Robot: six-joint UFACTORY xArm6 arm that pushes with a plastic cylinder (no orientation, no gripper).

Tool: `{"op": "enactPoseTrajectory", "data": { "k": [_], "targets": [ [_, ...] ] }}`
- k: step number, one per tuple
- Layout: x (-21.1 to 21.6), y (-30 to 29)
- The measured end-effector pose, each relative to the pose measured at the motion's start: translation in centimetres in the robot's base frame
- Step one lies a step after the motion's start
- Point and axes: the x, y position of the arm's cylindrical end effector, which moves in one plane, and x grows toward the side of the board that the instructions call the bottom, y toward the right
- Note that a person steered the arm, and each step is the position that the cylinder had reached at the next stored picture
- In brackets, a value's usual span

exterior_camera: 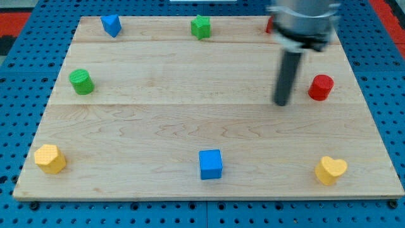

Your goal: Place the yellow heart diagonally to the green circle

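Observation:
The yellow heart (331, 170) lies near the board's bottom right corner. The green circle (81, 82) sits at the view's left, in the upper half of the board. My tip (281, 103) is on the board at the right, well above the yellow heart and just left of a red cylinder (321, 87). It touches no block. The green circle is far to its left.
A blue cube (211, 164) sits at bottom centre. A yellow block (49, 158) lies at bottom left. A blue block (111, 25) and a green star (201, 26) sit along the top edge. A red block (269, 25) shows partly behind the arm.

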Motion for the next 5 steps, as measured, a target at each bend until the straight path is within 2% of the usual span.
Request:
{"op": "enactPoseTrajectory", "data": {
  "k": [1, 2, 3, 5],
  "targets": [
    [3.4, 3.8],
    [-0.7, 9.9],
    [-3.4, 7.7],
    [-3.6, -11.5]
  ]
}}
